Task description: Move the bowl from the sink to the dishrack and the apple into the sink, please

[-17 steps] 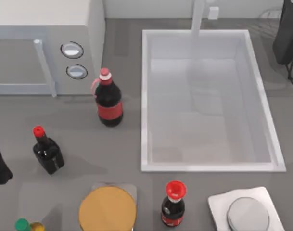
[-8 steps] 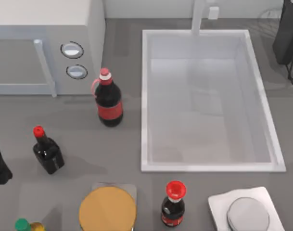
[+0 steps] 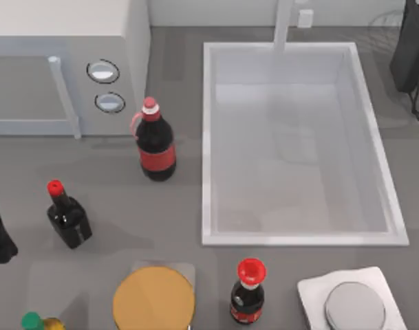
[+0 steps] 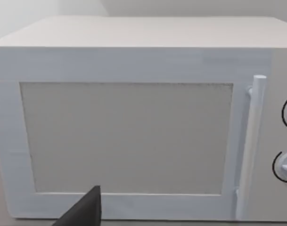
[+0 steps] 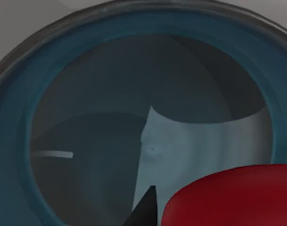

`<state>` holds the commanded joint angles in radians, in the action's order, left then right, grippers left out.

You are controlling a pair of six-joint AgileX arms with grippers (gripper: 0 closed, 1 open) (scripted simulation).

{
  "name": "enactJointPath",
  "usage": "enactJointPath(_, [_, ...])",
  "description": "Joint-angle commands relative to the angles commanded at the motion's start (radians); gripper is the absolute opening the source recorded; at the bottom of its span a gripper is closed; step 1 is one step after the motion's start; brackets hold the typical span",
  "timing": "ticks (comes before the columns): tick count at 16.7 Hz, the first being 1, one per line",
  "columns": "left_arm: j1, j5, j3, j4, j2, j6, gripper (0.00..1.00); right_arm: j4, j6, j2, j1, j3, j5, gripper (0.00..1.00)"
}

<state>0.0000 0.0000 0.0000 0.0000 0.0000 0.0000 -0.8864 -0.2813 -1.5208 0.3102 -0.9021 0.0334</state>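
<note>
No lettering can be read anywhere — the red labels on the dark glass bottles (image 3: 156, 146) at centre-left are blank.

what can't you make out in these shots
- Translucent blue bowl, right wrist view: cropped by the frame, so what it rests on is unclear.
- Glossy red roundish apple, same view: cut off at the edge.
- Right tool, top view: outside the frame, fingers hidden.
- Left tool, left wrist view: one dark tip before the white microwave.
</note>
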Motion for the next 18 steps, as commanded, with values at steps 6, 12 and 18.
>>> enactJointPath(6, [0.000,0.000,0.000,0.000,0.000,0.000,1.00,-0.156,-0.002,0.050,0.001,-0.100,0.000,0.00])
enactJointPath(12, [0.000,0.000,0.000,0.000,0.000,0.000,1.00,-0.225,-0.002,0.085,0.001,-0.146,0.000,0.00])
enactJointPath(18, [0.000,0.000,0.000,0.000,0.000,0.000,1.00,-0.123,0.017,0.055,-0.058,-0.132,0.042,0.00])
